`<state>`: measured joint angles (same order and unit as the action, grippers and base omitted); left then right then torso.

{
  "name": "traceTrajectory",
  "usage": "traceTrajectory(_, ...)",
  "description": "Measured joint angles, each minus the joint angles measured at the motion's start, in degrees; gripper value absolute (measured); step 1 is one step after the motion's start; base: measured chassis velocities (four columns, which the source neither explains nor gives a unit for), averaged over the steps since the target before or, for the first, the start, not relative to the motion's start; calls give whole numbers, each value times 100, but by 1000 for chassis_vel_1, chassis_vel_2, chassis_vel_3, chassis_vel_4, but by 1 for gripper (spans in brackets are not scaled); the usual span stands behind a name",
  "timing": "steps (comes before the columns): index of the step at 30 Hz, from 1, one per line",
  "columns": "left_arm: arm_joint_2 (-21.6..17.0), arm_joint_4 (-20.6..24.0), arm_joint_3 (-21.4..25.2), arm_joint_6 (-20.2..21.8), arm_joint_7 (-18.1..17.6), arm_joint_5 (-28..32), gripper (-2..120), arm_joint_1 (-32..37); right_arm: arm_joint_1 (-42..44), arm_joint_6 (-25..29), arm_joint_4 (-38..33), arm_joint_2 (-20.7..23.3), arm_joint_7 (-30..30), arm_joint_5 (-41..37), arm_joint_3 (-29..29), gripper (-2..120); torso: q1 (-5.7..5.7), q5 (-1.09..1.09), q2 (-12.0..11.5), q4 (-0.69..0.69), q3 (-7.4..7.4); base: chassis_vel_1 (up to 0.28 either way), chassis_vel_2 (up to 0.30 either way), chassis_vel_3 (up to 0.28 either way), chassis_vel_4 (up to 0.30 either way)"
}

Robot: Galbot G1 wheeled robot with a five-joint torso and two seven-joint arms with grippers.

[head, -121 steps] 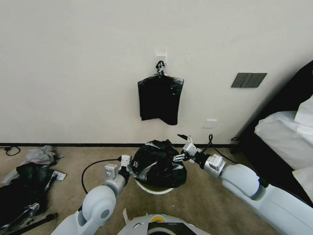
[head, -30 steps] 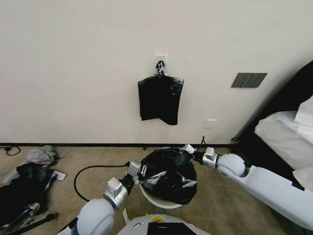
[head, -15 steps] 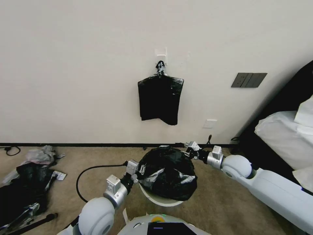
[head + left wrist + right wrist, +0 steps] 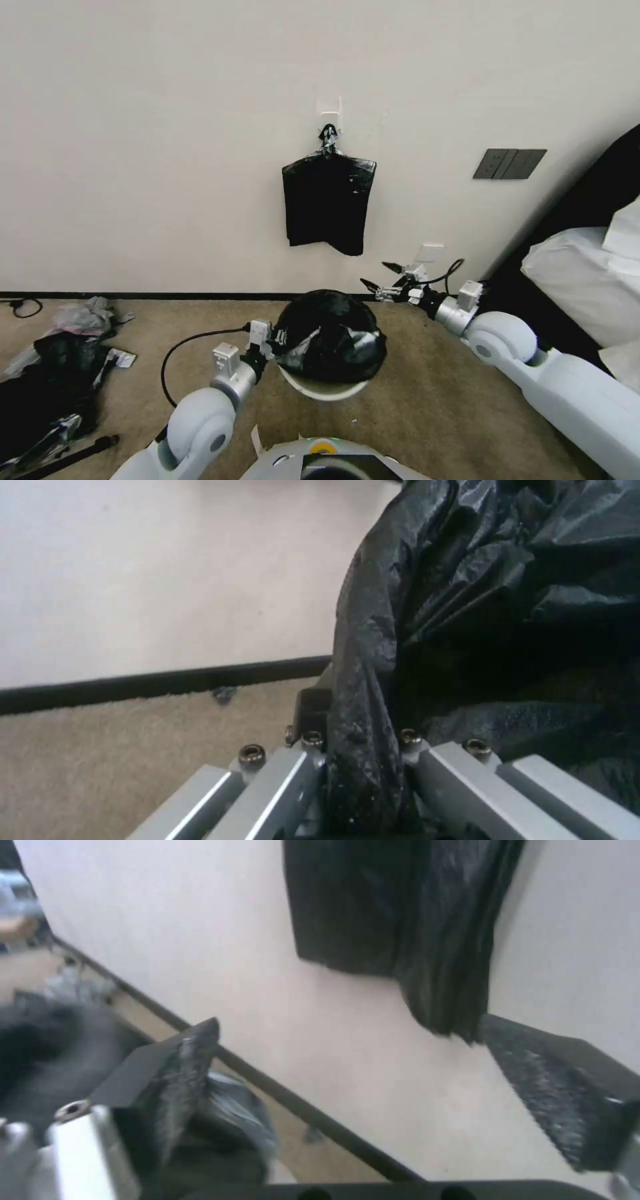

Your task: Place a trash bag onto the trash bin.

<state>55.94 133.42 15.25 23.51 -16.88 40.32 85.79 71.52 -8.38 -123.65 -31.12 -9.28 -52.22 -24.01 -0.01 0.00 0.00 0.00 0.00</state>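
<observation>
The glossy black trash bag [image 4: 330, 333] is draped over the top of the cream-white trash bin [image 4: 323, 391], of which a strip of rim shows under the bag's near side. My left gripper [image 4: 273, 337] is shut on the bag's left edge. The left wrist view has a twisted strip of the bag [image 4: 500, 580] pinched in the left gripper [image 4: 363, 765]. My right gripper [image 4: 378, 275] hangs open above and behind the bag's right side, apart from it. In the right wrist view the right gripper [image 4: 367, 1075] holds nothing between its spread fingers [image 4: 180, 1060], and the bag [image 4: 40, 1055] lies beyond them.
A flat sheaf of black bags [image 4: 327, 207] hangs from a wall hook just behind the bin. A heap of plastic litter [image 4: 47, 373] lies on the carpet at far left. A bed [image 4: 587, 280] stands at right. A black cable [image 4: 193, 337] loops in the air from my left gripper back to the arm.
My right gripper has opened, left the bag's far edge and risen toward the wall. The bag has settled lower and rounder over the bin. The left gripper keeps its hold.
</observation>
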Motion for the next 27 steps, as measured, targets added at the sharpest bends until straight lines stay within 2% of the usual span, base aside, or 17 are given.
traceTrajectory(2,0,-72,1,19,-32,59,1,-64,171,-5,-127,-44,17,0,-146,99,0,-1,0,0,0,0,0,0,0)
traceTrajectory(4,-40,-276,7,54,-72,194,1,-257,753,-15,-531,-136,27,9,-505,100,0,-1,0,0,0,0,0,0,0)
traceTrajectory(9,-156,-450,9,94,-58,282,1,-433,1290,-74,-957,-177,-43,54,-642,100,0,0,0,0,0,0,0,0,0)
traceTrajectory(14,-293,-483,9,143,17,288,1,-516,1461,-288,-1276,-153,-106,4,-453,100,0,-1,0,0,0,0,0,0,0)
traceTrajectory(16,-397,-463,9,160,89,225,1,-540,1323,-670,-1423,-106,-62,-217,-139,100,0,-2,0,0,0,0,0,0,0)
traceTrajectory(17,-397,-463,9,160,89,225,1,-540,1323,-670,-1423,-106,-62,-217,-139,100,0,-2,0,0,0,0,0,0,0)
traceTrajectory(19,-509,-344,-29,141,253,-140,1,-493,765,-1361,-1398,-36,359,-1053,273,97,0,0,0,3,0,0,0,0,0)
traceTrajectory(20,-526,-313,-42,124,297,-250,1,-466,673,-1498,-1385,-20,462,-1294,319,96,0,0,0,2,0,0,0,0,0)
traceTrajectory(27,-572,-170,-158,32,465,-793,1,-373,509,-1897,-1317,111,826,-2019,558,86,0,0,0,0,0,0,0,0,0)
